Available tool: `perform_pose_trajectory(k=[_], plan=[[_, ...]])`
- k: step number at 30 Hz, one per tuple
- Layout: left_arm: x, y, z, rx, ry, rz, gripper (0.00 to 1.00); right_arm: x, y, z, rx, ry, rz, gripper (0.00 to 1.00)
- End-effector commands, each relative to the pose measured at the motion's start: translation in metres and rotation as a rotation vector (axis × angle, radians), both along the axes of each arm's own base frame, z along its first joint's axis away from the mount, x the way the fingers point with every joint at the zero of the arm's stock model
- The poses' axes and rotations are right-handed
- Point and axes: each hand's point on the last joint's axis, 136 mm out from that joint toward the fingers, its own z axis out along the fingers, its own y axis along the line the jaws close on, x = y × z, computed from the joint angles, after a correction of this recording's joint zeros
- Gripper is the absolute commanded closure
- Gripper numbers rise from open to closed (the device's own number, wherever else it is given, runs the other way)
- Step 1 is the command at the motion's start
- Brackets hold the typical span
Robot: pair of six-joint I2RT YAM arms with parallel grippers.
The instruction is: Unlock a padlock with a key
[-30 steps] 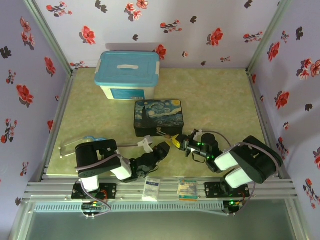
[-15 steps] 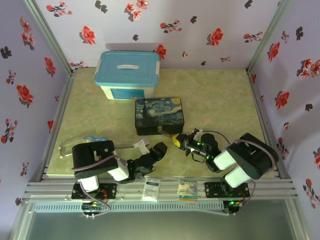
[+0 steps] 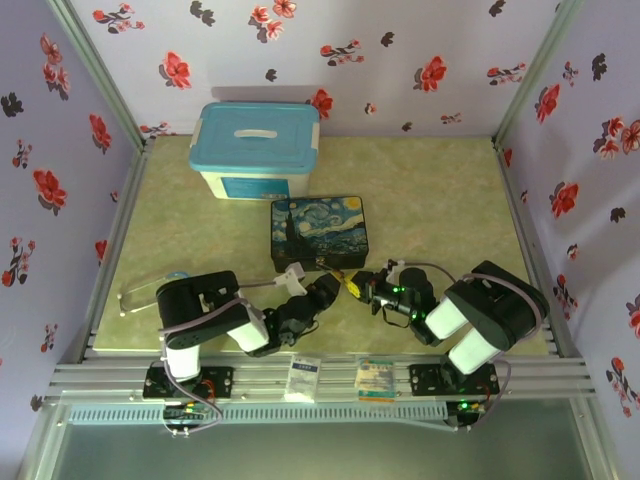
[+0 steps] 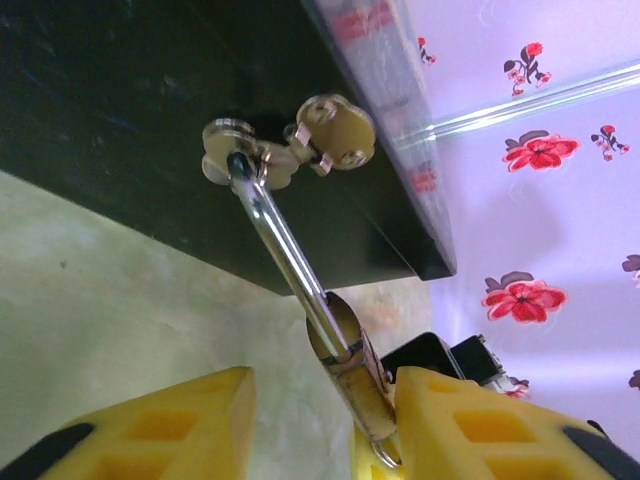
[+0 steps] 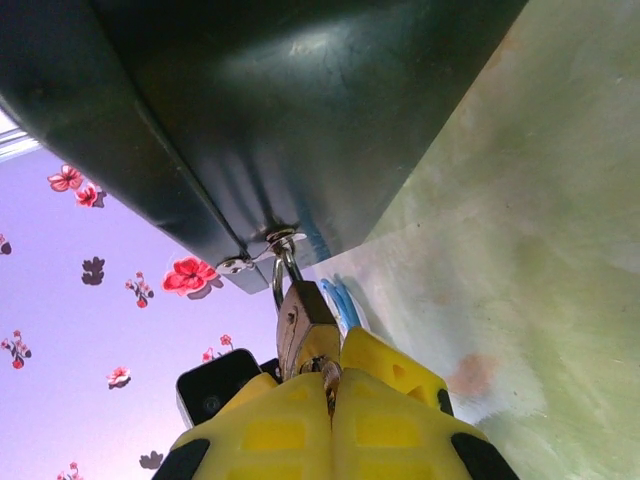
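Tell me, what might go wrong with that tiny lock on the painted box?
1. The right tool pinches the key in the padlock, whose shackle hangs in the hasp of the box; a tug could drag the box.
2. The left tool stands open around the padlock, which sits off-centre in the gap; closing could knock it askew.

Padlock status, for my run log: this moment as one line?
tiny brass padlock: shackle through hasp of dark painted box | right gripper: shut on key in padlock | left gripper: open near it
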Motion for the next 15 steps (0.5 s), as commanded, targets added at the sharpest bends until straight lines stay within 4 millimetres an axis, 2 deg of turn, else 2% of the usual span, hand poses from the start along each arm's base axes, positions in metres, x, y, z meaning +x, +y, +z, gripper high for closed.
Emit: perform_pose_trajectory(k=[1,3,6,8,13,15], plan=[[0.000,-0.002,-0.014,0.002,0.036,-0.006,0.75,0.007,0.006,0.027,0.052,-0.111,-0.002,1.00],[0.000,0.002,-0.022,0.007,0.056,0.006,0.89,0.007,0.006,0.029,0.061,-0.107,-0.008,1.00],[-0.005,0.006,-0.027,0.020,0.063,0.014,0.96,0.008,0.006,0.033,0.072,-0.113,-0.014,1.00],[-0.008,0.010,-0.034,0.027,0.075,0.031,0.97,0.008,0.006,0.036,0.077,-0.120,-0.016,1.00],[-0.015,0.017,-0.068,0.020,0.174,0.062,1.00,0.008,0.011,0.037,0.081,-0.119,-0.006,1.00],[-0.017,0.022,-0.073,0.023,0.181,0.081,1.00,0.007,0.009,0.034,0.075,-0.112,-0.013,1.00]])
